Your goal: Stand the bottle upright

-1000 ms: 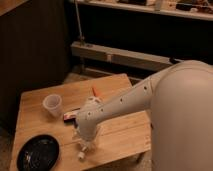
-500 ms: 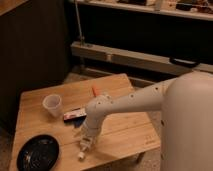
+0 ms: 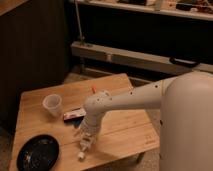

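The bottle (image 3: 74,114) lies on its side on the wooden table (image 3: 125,127), a small whitish item with a reddish mark, just right of the translucent cup (image 3: 52,104). My gripper (image 3: 84,145) hangs at the end of the white arm (image 3: 130,100), low over the table near its front edge. It is in front of the bottle and apart from it. The arm's wrist partly covers the bottle's right end.
A black round plate (image 3: 37,152) sits at the table's front left corner. A small orange item (image 3: 93,89) lies toward the back of the table. A dark wall and a low metal rail (image 3: 140,60) stand behind the table.
The upper arm has swung lower and to the right. The gripper has stayed almost in place near the front edge. The bottle, cup and plate have not moved.
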`<state>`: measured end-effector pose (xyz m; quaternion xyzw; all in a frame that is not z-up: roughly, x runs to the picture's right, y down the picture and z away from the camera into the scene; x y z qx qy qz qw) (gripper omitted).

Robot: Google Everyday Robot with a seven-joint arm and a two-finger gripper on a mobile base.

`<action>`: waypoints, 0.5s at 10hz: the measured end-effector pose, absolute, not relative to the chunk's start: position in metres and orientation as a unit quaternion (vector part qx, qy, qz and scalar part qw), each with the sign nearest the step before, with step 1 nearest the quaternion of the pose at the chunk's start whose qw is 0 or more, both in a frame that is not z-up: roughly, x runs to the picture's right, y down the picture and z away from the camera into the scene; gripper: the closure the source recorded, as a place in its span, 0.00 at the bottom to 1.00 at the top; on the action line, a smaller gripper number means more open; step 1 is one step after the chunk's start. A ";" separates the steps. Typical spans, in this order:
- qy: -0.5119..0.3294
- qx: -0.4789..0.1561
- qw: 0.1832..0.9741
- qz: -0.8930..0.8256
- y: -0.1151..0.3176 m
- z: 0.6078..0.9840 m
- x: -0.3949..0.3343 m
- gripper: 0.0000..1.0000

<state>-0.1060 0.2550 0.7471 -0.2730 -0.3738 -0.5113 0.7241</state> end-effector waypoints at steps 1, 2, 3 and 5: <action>-0.378 -0.281 0.717 -0.515 0.258 0.748 -0.108 0.25; -0.385 -0.291 0.708 -0.516 0.261 0.749 -0.109 0.25; -0.390 -0.299 0.702 -0.516 0.263 0.750 -0.110 0.25; -0.392 -0.316 0.693 -0.515 0.264 0.751 -0.109 0.25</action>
